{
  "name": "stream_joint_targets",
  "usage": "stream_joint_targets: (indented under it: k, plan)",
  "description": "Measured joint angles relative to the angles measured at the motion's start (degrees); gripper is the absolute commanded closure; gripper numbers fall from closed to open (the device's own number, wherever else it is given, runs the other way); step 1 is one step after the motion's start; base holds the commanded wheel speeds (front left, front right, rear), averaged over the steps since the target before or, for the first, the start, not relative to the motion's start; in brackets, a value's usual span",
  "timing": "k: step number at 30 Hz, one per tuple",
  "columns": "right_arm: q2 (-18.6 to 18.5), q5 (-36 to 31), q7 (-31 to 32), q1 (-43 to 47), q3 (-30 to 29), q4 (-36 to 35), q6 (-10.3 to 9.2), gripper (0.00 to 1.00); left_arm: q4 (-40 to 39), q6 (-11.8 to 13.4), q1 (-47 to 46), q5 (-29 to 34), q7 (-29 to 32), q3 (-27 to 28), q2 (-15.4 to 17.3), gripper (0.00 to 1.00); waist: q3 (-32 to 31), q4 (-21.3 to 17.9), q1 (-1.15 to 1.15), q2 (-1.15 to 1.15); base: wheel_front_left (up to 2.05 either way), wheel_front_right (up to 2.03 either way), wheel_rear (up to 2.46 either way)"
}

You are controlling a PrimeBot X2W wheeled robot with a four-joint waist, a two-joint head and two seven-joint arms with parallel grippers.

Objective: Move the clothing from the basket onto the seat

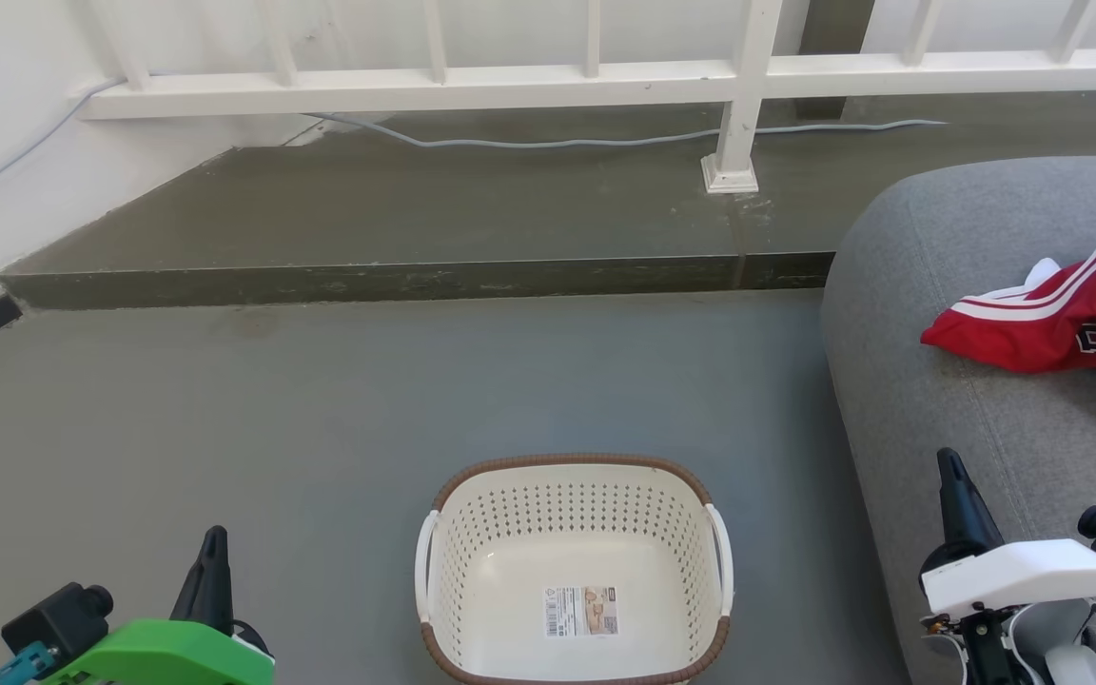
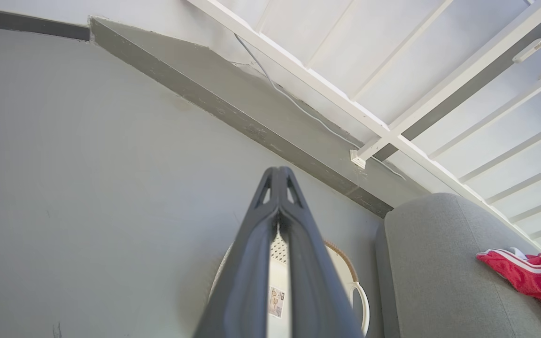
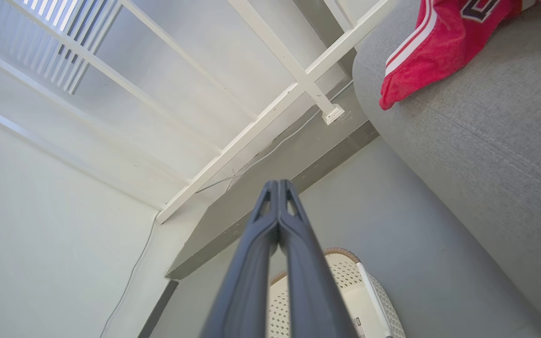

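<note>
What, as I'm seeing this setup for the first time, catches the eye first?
The red clothing with white stripes lies crumpled on the grey seat at the right. The cream perforated basket stands on the floor at bottom centre, holding just a label. The left gripper and right gripper, both shut, flank it.

Clothing point(image 1: 1062, 319) red, white stripes – basket point(image 1: 472, 533) cream, brown rim – seat point(image 1: 929, 409) grey.
</note>
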Motion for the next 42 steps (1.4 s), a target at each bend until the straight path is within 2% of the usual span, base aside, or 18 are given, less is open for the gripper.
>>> stream_joint_targets:
  k: [29, 42]
  plan:
    - [-0.3, 21.5, 4.7, -3.7, -3.4, 3.3, 3.52, 1.0, 2.8, -3.6, -3.1, -19.6, 5.3, 5.2, -2.0, 1.0, 0.3, -0.4, 0.0, 0.0, 0.0, 0.0, 0.0]
    - [-0.3, 31.8, 6.8, -5.7, -5.0, 5.1, 5.12, 1.0, 3.9, -6.0, -4.8, -28.5, 7.8, 7.9, -2.9, 1.0, 0.4, -0.6, 0.0, 0.0, 0.0, 0.0, 0.0]
